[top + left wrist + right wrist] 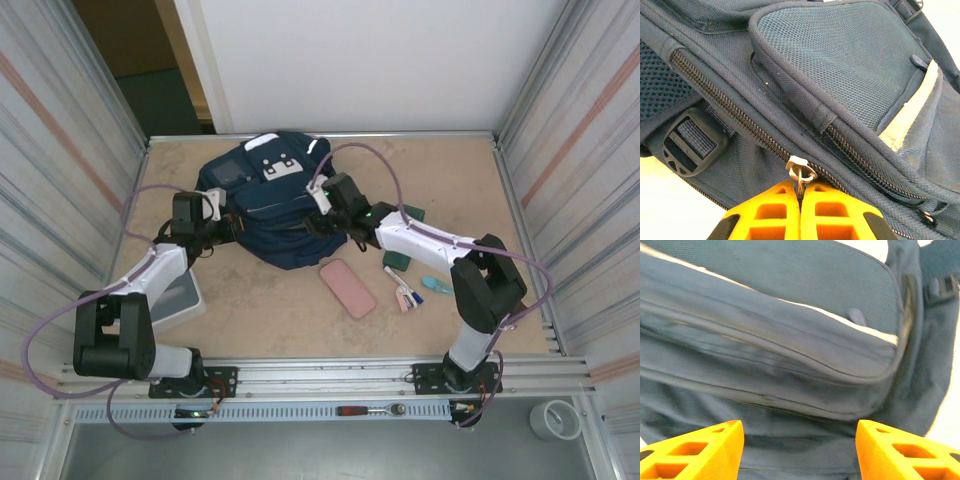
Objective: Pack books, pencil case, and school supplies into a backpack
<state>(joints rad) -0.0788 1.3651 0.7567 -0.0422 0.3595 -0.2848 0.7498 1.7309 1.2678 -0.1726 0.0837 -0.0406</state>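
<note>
My left tool (800, 196) pinches the zipper pull (801, 169) of the soft, floppy backpack (265, 210); my right tool (800, 440) gapes open over fabric probably best gripped at a seam.

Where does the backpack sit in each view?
Top external: backpack in the upper centre of the picture.
Left wrist: across the upper picture; left gripper pinches its zipper pull.
Right wrist: above the open right gripper.
Shared landmark: its white stripe, in both wrist views.
</note>
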